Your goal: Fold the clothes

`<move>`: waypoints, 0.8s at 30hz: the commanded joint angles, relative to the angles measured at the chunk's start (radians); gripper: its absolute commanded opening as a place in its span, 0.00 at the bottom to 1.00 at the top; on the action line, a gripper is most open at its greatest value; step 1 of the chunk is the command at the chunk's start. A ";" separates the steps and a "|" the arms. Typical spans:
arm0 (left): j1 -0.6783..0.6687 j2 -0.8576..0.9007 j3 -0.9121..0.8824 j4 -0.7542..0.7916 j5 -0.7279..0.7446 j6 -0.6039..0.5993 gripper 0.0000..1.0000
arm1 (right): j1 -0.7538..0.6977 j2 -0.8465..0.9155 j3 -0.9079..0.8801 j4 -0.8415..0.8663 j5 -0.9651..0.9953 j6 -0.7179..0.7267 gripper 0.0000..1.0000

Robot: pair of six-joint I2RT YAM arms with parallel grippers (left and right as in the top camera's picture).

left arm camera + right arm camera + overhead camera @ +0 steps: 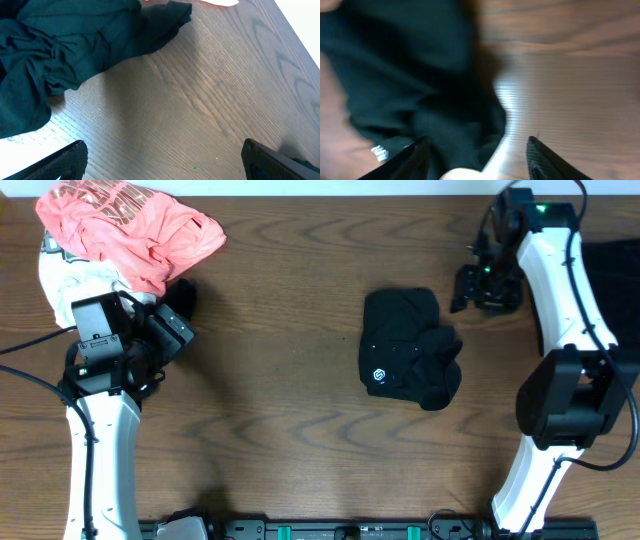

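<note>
Two arms, neither holding cloth. The black garment with the white round logo (398, 348) sits as a compact bundle right of centre on the table, not yet neatly folded. The right gripper (482, 286) hovers just beside its upper right corner, jaws partly apart with nothing between them. The left gripper (167, 160) is spread wide over bare table (210, 100), empty. It faces a rumpled dark garment (75, 45) at the edge of the far-left heap, beside the coral-pink tee (130, 225) and white garment (58, 278), but the black garment with the logo is likely the next pick.

Bare table (290, 300) lies between the coral-pink tee (130, 225) and black garment (400, 340).
</note>
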 commanded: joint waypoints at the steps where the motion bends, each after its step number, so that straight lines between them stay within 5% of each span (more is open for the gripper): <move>1: 0.004 0.006 0.011 -0.002 -0.013 0.025 0.98 | 0.056 -0.005 0.003 -0.024 -0.099 -0.051 0.55; 14: 0.004 0.006 0.011 -0.001 -0.013 0.036 0.98 | 0.146 -0.004 -0.201 0.306 -0.105 -0.109 0.59; 21: 0.004 0.006 0.011 0.000 -0.013 0.051 0.98 | 0.152 -0.004 -0.267 0.440 -0.106 -0.195 0.55; 24: 0.004 0.006 0.011 0.000 -0.013 0.051 0.98 | 0.151 -0.004 -0.276 0.459 -0.106 -0.213 0.46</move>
